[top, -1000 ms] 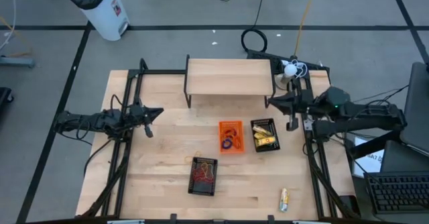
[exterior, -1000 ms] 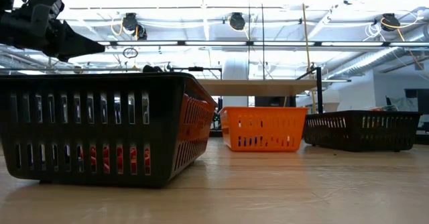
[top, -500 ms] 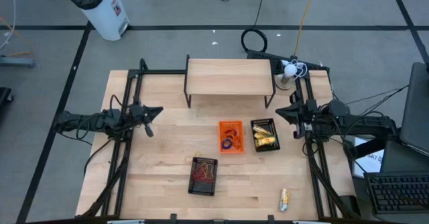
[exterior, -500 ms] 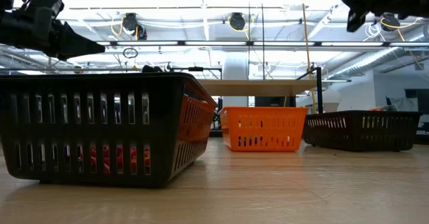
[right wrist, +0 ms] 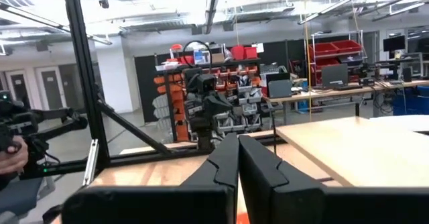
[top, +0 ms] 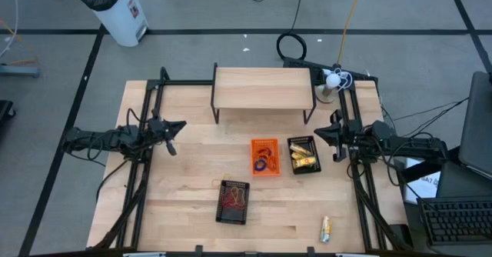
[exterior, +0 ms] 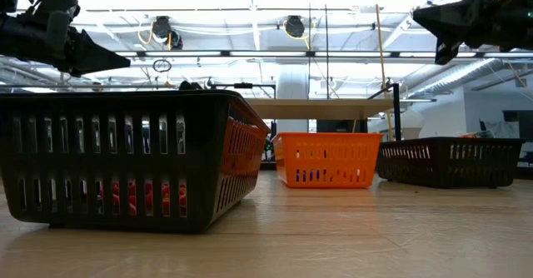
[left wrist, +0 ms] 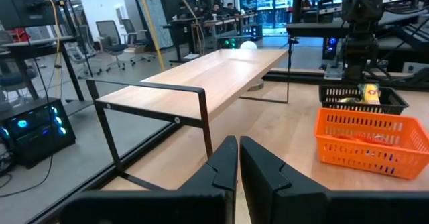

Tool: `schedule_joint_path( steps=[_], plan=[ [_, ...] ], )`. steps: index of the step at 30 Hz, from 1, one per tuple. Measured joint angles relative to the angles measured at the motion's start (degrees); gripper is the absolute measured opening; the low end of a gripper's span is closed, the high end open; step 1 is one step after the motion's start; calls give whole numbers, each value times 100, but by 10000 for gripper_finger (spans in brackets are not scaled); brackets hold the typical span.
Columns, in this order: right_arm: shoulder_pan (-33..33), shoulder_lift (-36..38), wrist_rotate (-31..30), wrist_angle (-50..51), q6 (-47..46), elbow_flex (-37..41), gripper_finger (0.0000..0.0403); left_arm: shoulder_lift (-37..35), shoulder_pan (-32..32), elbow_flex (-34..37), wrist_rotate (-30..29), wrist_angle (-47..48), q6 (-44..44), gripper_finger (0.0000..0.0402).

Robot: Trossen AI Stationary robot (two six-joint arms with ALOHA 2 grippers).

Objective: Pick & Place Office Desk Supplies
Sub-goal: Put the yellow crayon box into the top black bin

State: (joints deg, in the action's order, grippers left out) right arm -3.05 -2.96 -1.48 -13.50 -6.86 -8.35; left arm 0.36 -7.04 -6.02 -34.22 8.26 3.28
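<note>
Three small baskets stand on the wooden table: an orange basket [top: 265, 156] with purple and blue rings, a black basket [top: 303, 155] with yellow packets, and a black basket [top: 234, 201] with red rubber bands. One yellow packet [top: 326, 228] lies loose by the near right corner, and a thin orange band [top: 217, 182] lies beside the near basket. My left gripper [top: 178, 126] hovers shut over the table's left side. My right gripper [top: 321, 131] hovers shut just right of the packet basket, high above the table [exterior: 420, 13].
A low wooden shelf [top: 264, 88] on black legs stands at the far middle of the table. Black frame rails [top: 146, 145] run along both sides. A white lamp [top: 332, 78] sits at the far right corner. Bare wood lies between the baskets and the near edge.
My right gripper has come down and drawn back toward the table's right and near edges, away from the shelf's right end. It has stayed shut. The left arm and the baskets have kept still.
</note>
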Motion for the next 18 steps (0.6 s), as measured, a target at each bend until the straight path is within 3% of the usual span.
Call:
schedule_joint_path(
  steps=[18],
  plan=[
    [-2, 120, 2, 53, -255, 433, 1, 0, 1, 0, 0, 119, -18, 21]
  ],
)
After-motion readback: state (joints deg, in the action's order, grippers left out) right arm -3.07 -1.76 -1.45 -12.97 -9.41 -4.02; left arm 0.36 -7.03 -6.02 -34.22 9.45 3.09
